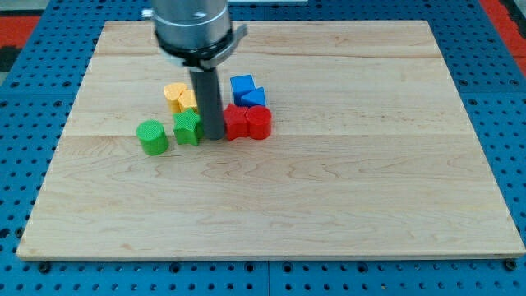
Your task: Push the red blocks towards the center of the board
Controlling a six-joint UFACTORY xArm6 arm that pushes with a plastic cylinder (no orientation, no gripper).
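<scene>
Green (152,136), yellow (174,94), blue blocks (242,85) — wooden board (329,197).

I count two red blocks (247,122), two blue blocks (246,90) and two green blocks (170,133). I see two yellow blocks (179,97) too, eight in all.

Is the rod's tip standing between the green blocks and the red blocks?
Yes, my tip stands with the green blocks at the view's left and the red blocks at its right.
</scene>
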